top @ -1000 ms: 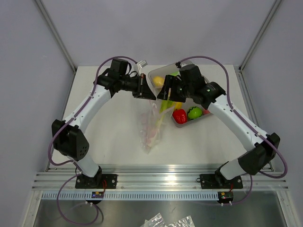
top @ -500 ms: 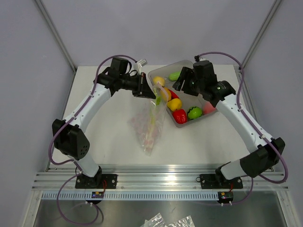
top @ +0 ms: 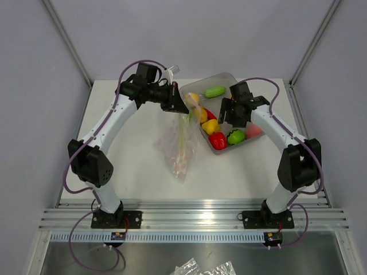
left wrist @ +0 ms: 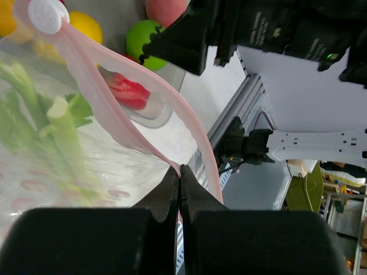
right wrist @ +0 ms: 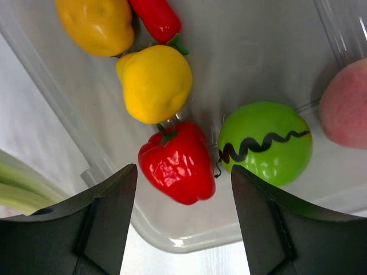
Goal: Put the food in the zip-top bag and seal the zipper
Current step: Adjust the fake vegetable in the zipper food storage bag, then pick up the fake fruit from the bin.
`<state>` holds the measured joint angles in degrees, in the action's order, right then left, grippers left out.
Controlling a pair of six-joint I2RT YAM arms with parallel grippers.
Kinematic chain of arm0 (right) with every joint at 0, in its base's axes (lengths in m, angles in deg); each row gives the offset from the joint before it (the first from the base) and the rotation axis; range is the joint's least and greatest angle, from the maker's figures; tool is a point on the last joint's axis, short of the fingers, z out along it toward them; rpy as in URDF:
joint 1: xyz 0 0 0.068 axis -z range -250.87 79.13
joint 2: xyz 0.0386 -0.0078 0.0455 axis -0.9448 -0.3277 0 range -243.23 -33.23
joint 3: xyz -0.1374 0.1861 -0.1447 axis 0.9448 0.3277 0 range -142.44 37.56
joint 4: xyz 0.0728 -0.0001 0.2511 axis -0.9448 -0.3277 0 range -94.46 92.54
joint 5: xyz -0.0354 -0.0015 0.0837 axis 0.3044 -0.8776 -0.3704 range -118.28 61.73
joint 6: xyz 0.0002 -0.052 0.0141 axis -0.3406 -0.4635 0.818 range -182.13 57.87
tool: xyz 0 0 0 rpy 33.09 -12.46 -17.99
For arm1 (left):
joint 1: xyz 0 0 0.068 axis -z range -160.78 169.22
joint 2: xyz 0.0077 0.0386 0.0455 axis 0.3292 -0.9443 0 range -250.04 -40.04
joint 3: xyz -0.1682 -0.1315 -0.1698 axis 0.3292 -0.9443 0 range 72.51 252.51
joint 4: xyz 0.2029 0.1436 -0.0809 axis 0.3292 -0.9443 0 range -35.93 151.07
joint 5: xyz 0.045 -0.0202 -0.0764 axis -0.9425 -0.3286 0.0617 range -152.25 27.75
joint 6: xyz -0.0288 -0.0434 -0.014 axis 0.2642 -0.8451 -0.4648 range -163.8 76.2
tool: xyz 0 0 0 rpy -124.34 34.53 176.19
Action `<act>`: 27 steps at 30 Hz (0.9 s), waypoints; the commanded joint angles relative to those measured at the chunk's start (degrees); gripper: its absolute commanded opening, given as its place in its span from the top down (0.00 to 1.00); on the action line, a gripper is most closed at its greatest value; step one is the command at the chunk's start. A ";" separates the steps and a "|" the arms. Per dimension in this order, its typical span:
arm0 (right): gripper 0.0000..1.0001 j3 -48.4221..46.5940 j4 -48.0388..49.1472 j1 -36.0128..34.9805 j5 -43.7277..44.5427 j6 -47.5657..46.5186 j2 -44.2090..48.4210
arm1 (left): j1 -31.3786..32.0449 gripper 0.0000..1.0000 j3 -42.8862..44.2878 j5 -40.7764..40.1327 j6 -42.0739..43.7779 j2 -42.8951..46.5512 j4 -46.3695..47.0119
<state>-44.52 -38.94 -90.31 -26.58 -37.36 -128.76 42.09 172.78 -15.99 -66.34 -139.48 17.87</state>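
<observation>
White table (top: pixel 132 166), grey walls: the left gripper (top: pixel 180 106), clamped shut on the zipper (left wrist: pixel 100 94) edge, holds up the limp zip-top bag (top: pixel 179 146) at centre. At one o'clock the right gripper (right wrist: pixel 182 177), jaws wide and empty, hovers over a red pepper (right wrist: pixel 172 160) in the tray (top: pixel 229 76) (glossy, light, probably slippery); gripping across its broad shoulders looks safest.

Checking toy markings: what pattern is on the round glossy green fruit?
The round glossy green fruit bears a wavy black line; right wrist view.
</observation>
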 commanded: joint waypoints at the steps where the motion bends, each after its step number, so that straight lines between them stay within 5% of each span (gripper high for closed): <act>1: 0.26 -1.58 1.75 -0.16 -1.52 -2.54 -2.73 | -0.29 1.00 6.60 -2.40 1.80 -2.86 -1.54; 10: 0.18 -8.96 4.30 3.71 -1.43 -1.04 -11.78 | 1.12 1.00 10.91 -2.23 0.75 -7.26 -1.71; 15: 0.14 -12.49 4.29 3.53 -13.09 -4.21 -16.09 | 1.12 1.00 11.53 -1.97 0.84 -7.96 -1.62; 27: 0.10 -12.75 9.22 2.66 -20.68 -1.22 -25.05 | 1.12 1.00 10.74 -1.26 -0.57 -7.53 -0.22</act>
<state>-54.86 -32.14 -86.86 -44.35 -39.19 -152.39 43.12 181.35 -17.89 -66.32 -147.76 15.64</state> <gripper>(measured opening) 0.895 0.005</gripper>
